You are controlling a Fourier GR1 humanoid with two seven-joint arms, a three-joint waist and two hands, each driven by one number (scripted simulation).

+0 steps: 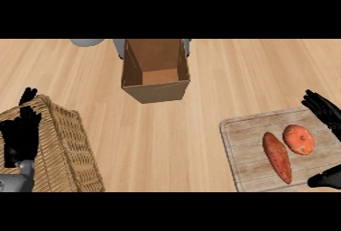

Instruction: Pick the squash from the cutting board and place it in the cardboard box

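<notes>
My right robot hand (323, 110) runs off the right edge, its palm out of sight; only the fingers and a thumb tip low down show. My left robot hand (20, 135) covers part of the wicker basket (66, 149), which is cropped at the left and bottom. The cutting board (246, 149) loses its near corner at the bottom. Grey objects (90, 42) behind the cardboard box (156, 92) are cut off, unidentifiable.

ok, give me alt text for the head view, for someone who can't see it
A wooden cutting board at the right holds a round orange squash and a long sweet potato, with the open right hand around its far edge. An open cardboard box stands at top centre; the open left hand rests over a wicker basket.
</notes>
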